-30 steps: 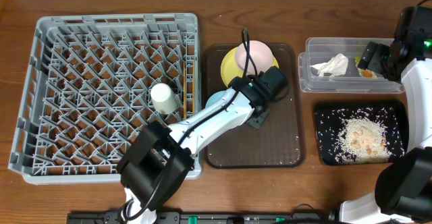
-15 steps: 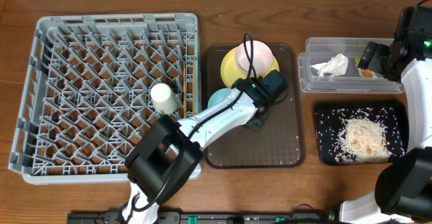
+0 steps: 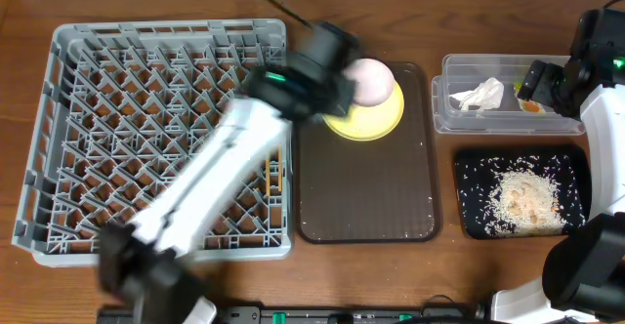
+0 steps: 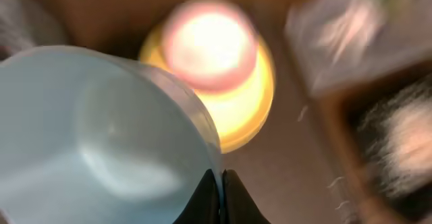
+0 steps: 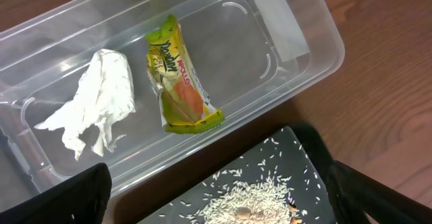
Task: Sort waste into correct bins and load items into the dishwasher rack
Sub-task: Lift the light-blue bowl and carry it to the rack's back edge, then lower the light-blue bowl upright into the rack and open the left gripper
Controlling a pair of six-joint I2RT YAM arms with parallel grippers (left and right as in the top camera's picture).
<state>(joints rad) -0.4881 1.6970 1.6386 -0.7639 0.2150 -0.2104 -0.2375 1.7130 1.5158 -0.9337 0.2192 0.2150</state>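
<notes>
My left gripper (image 4: 221,183) is shut on the rim of the light blue bowl (image 4: 94,129), held in the air. Overhead, the left arm is a blur across the grey dishwasher rack (image 3: 98,41), and its gripper (image 3: 330,62) is beside the pink bowl (image 3: 373,80). That bowl sits upside down on the yellow plate (image 3: 366,121). The arm hides the white cup. A piece of chopstick (image 3: 270,180) shows in the rack. My right gripper (image 5: 223,207) is open and empty above the clear tub (image 5: 283,55), which holds the napkin (image 5: 94,102) and wrapper (image 5: 179,82). The black tray (image 5: 300,150) holds rice (image 5: 263,204).
The dark brown serving tray (image 3: 371,197) lies between the rack and the bins. The clear tub (image 3: 444,119) and the black tray (image 3: 469,168) stand at the right. The right arm's base (image 3: 596,265) is at the table's front edge.
The left arm has swung fast up and toward the rack side, lifting the light blue bowl off the brown tray. The right arm has not moved.
</notes>
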